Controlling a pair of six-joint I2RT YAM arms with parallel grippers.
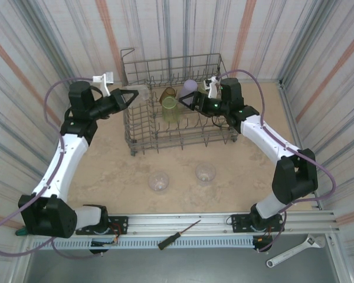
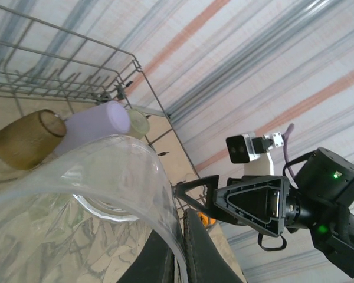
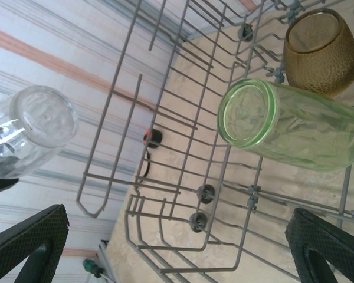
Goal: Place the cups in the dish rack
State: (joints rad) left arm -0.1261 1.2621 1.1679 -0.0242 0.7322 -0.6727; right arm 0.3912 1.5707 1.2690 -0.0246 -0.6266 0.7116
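The grey wire dish rack (image 1: 143, 137) stands at the back middle of the table. Inside it lie an amber cup (image 1: 167, 93), a yellow-green cup (image 1: 170, 110) and a lilac cup (image 1: 189, 87). My left gripper (image 1: 135, 96) is at the rack's left side, shut on the wall of a clear cup (image 1: 144, 92), whose rim fills the foreground (image 2: 76, 224) between my fingers (image 2: 209, 253). My right gripper (image 1: 189, 101) hovers open over the rack with nothing between its pads (image 3: 29, 242), near the yellow-green cup (image 3: 283, 127) and the amber cup (image 3: 321, 50). Two clear cups (image 1: 159, 181) (image 1: 205, 172) stand on the table in front of the rack.
An orange-and-black ring (image 3: 152, 137) lies on the table beyond the rack's wires. A screwdriver (image 1: 180, 234) rests on the near rail and a wrench (image 1: 295, 250) at the lower right. Striped walls close in the back and both sides.
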